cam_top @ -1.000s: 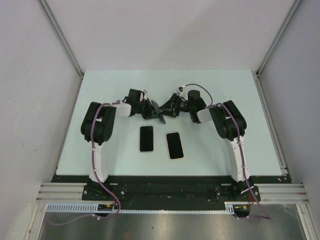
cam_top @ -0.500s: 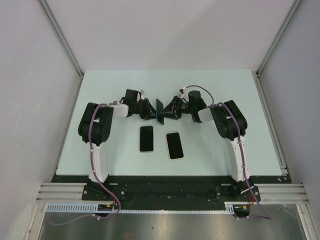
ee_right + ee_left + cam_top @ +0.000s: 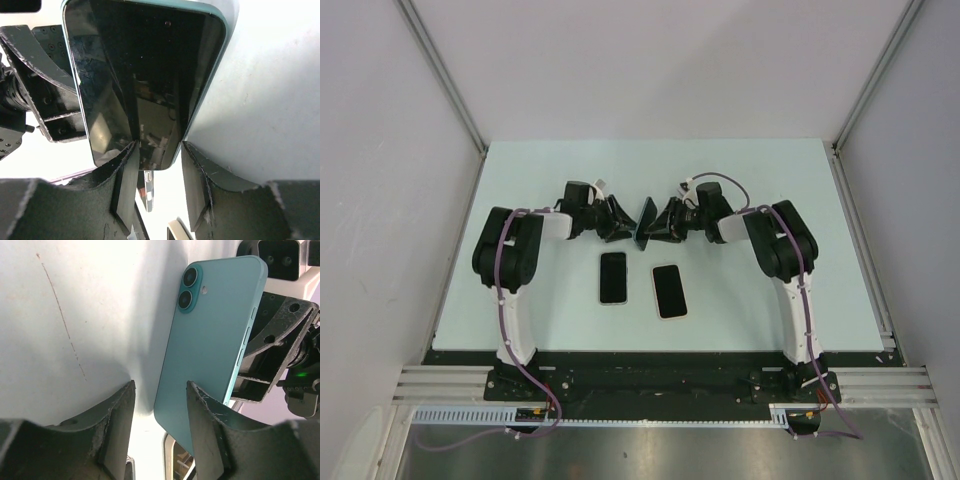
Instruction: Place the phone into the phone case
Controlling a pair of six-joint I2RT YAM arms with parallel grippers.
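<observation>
A teal phone (image 3: 646, 218) stands on its long edge at mid-table between my two grippers. In the left wrist view its teal back (image 3: 215, 330) with two lenses faces me. My left gripper (image 3: 625, 225) (image 3: 160, 390) is open and a little apart from it. In the right wrist view the dark screen (image 3: 145, 65) lies across my right gripper's (image 3: 660, 222) (image 3: 159, 145) fingertips, and its jaws stand apart. Two flat dark slabs with pale rims (image 3: 613, 277) (image 3: 669, 290) lie nearer the bases. I cannot tell which is the phone case.
The pale table (image 3: 770, 180) has a raised frame along its right edge (image 3: 860, 250) and a black rail at the near edge (image 3: 650, 358). Grey walls close in the left, right and back.
My left gripper has opened but hardly moved. The phone has turned upright and shifted slightly right, against the right gripper, whose jaws have narrowed a little.
</observation>
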